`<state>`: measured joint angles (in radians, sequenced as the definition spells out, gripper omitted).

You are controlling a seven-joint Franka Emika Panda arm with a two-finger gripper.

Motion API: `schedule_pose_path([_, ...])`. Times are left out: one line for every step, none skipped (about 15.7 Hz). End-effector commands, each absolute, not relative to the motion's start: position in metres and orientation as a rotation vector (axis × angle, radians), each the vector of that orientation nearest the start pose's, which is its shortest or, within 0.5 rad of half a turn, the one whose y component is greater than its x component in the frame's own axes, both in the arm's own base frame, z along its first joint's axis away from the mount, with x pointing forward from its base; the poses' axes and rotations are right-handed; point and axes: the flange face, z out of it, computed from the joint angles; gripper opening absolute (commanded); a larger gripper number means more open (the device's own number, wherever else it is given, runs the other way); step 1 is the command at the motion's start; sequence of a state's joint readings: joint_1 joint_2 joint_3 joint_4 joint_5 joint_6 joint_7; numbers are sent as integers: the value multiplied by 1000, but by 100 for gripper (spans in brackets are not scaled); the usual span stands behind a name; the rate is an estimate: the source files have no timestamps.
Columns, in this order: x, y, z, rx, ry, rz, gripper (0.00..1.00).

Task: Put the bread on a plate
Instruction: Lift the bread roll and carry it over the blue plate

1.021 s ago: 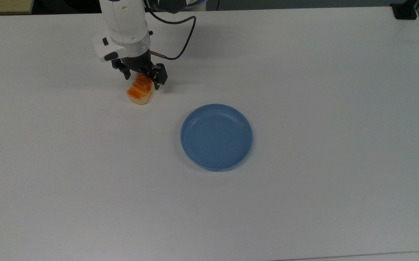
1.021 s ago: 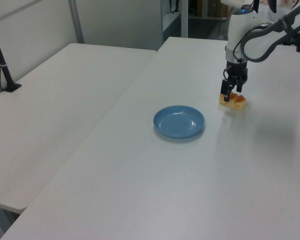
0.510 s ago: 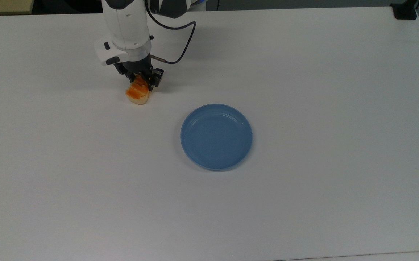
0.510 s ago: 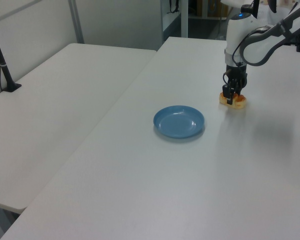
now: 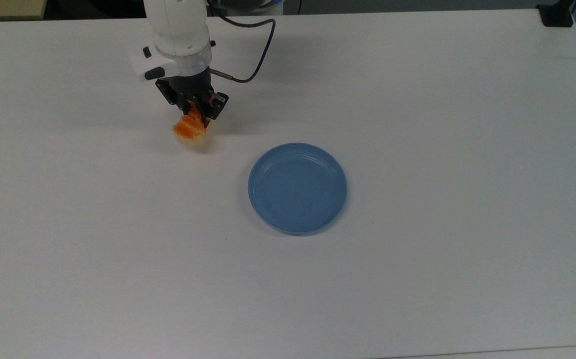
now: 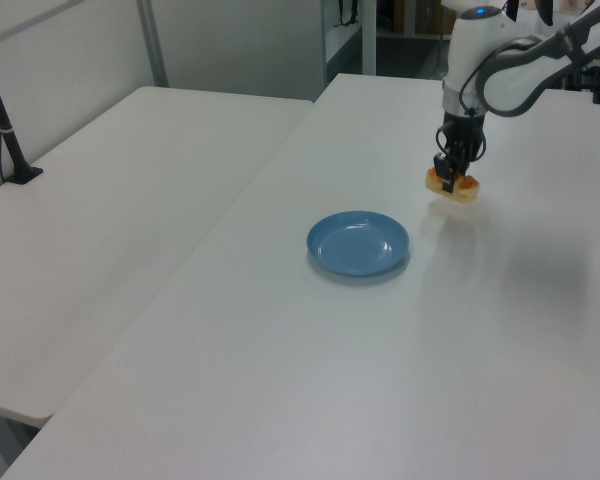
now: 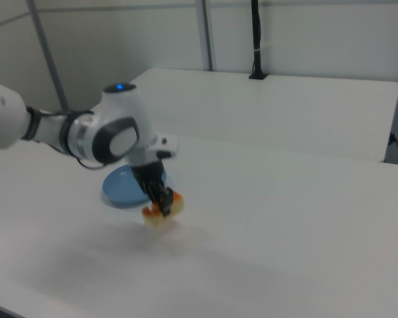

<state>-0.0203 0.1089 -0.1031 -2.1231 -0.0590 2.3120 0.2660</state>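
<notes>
**Toy loaf pinched and clear of the table**

From my station I see the gripper [image 5: 197, 110] pinching the bread [image 5: 189, 130], one black finger on each long side of the toy loaf. In the left view the loaf [image 6: 451, 185] hangs above the white table [image 6: 310, 330], with its shadow on the surface beneath it. The right view agrees: the bread [image 7: 162, 209] is tilted, its glossy orange top turned partly sideways, and a soft shadow lies under it on the tabletop.

The light-blue plate [image 5: 297, 188] sits flat on the table with nothing on it. In the top view the bread is at about ten o'clock from the plate, near it but apart from its rim. In the left view the plate [image 6: 358, 243] is at about eight o'clock from the gripper [image 6: 448, 177]; in the right view the plate [image 7: 120, 187] is partly hidden behind the gripper [image 7: 162, 202] and the wrist.

A black cable [image 5: 253, 50] loops from the wrist across the table's far edge.
</notes>
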Motion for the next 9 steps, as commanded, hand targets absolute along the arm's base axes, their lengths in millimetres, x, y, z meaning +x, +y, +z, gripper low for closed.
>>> schedule_pose_path([591, -21, 424, -3129, 564, -197, 38])
schedule_pose_path([599, -7, 428, -3130, 539, -216, 38])
schedule_pose_path([607, 5, 429, -3130, 526, -232, 38])
schedule_pose_path([617, 14, 426, -3132, 518, -236, 38])
schedule_pose_path([626, 24, 421, -3137, 503, -236, 38])
schedule_pose_path([632, 31, 417, -3140, 490, -235, 38])
schedule_pose_path([641, 44, 409, -3147, 469, -229, 37])
schedule_pose_path([646, 53, 404, -3149, 460, -230, 37])
schedule_pose_path([652, 59, 398, -3150, 462, -227, 37])
